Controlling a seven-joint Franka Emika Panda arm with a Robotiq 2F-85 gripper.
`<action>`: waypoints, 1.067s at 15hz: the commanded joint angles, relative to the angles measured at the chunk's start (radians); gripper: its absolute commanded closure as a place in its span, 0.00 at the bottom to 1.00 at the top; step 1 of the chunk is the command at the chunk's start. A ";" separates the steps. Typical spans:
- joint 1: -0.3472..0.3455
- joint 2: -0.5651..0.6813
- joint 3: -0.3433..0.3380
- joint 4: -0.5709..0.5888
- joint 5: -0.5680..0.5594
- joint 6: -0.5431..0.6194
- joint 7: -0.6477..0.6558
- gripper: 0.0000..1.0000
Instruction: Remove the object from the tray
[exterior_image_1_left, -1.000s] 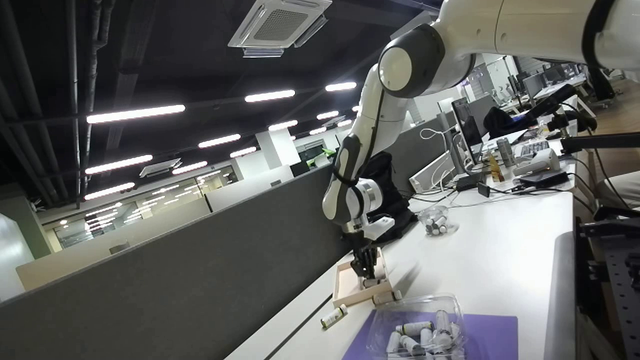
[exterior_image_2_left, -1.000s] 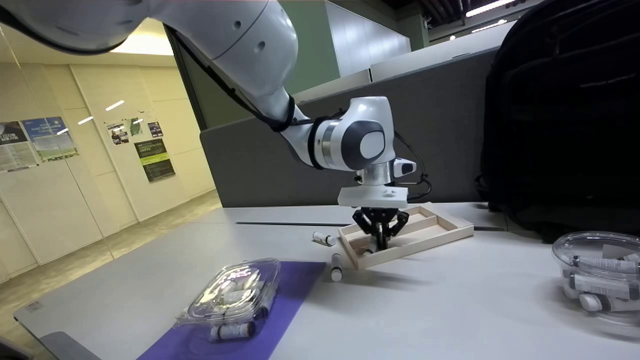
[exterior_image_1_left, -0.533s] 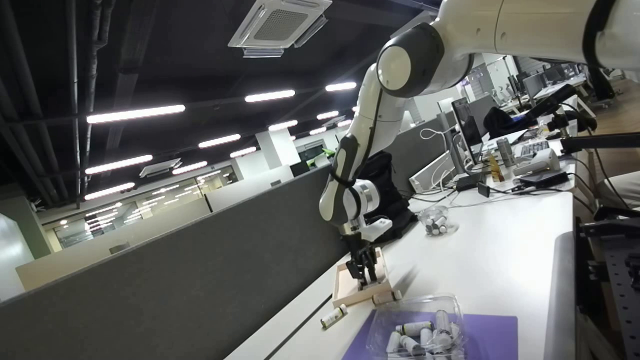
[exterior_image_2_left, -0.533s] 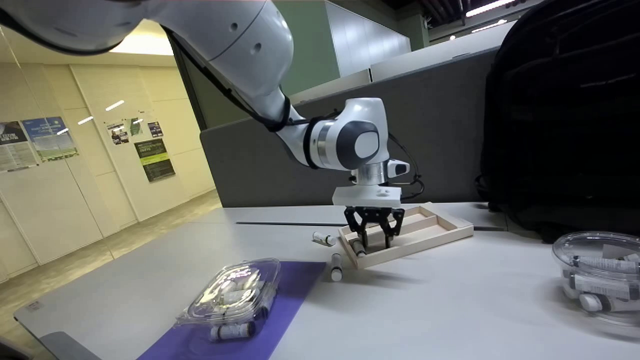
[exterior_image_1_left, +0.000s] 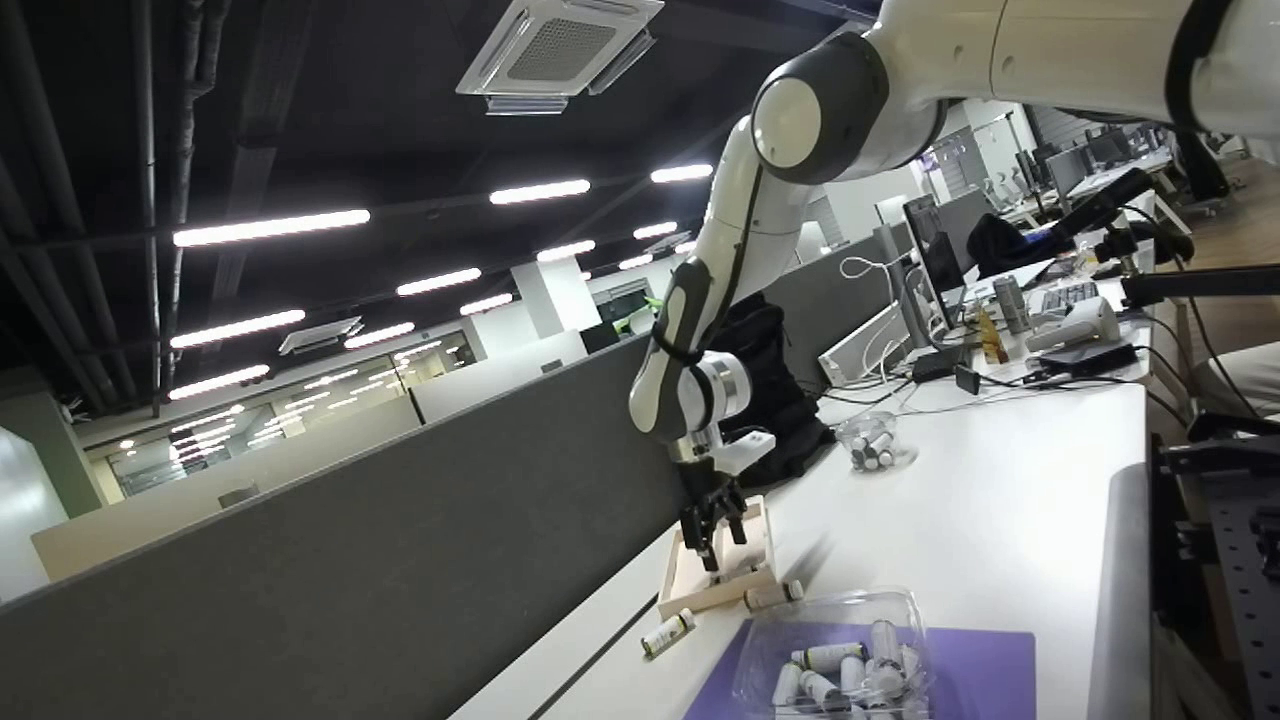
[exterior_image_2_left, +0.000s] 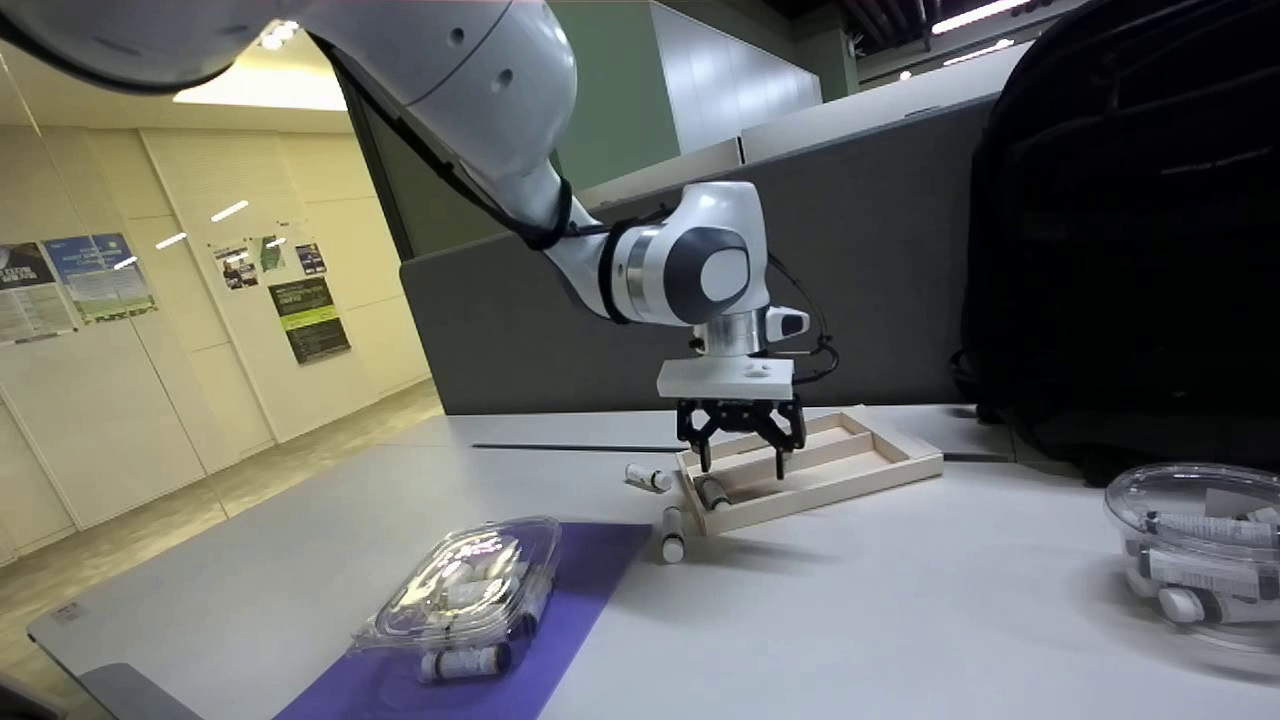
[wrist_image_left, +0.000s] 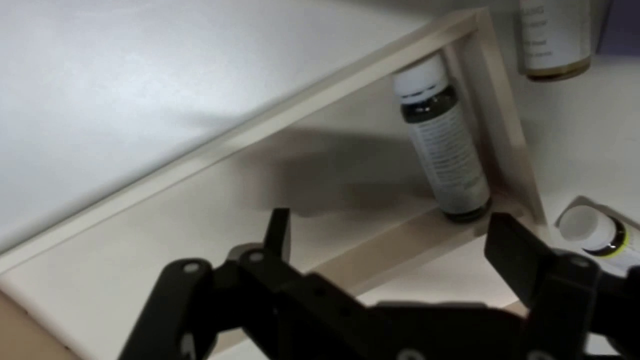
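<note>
A small bottle (wrist_image_left: 450, 155) with a white cap and pale label lies inside the wooden tray (wrist_image_left: 240, 137), close along its short end wall. The bottle (exterior_image_2_left: 713, 492) also shows in an exterior view, in a compartment of the tray (exterior_image_2_left: 830, 506). My gripper (exterior_image_2_left: 743, 470) hangs just above that part of the tray, its jaws spread wide with nothing between them. Seen from the wrist, the gripper (wrist_image_left: 390, 217) has its fingertips apart over the tray's divider, one of them near the bottle's base.
Two more bottles, one (exterior_image_2_left: 648, 477) and another (exterior_image_2_left: 672, 535), lie on the table just outside the tray. A clear plastic box (exterior_image_2_left: 465, 580) of bottles sits on a purple mat (exterior_image_2_left: 590, 575). A round tub (exterior_image_2_left: 1195, 570), a black backpack (exterior_image_2_left: 1130, 250) and a grey partition (exterior_image_2_left: 880, 250) stand around.
The jaws went from closed together at the bottle to wide apart. My gripper rose a little and shifted sideways. The bottle now lies nearer the tray's end wall; the tray shifted slightly.
</note>
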 joint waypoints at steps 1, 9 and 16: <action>-0.013 -0.046 0.022 -0.024 -0.015 -0.069 -0.040 0.00; -0.016 -0.028 0.004 0.013 -0.033 -0.193 -0.113 0.00; -0.030 0.003 0.015 0.019 -0.040 -0.101 -0.173 0.00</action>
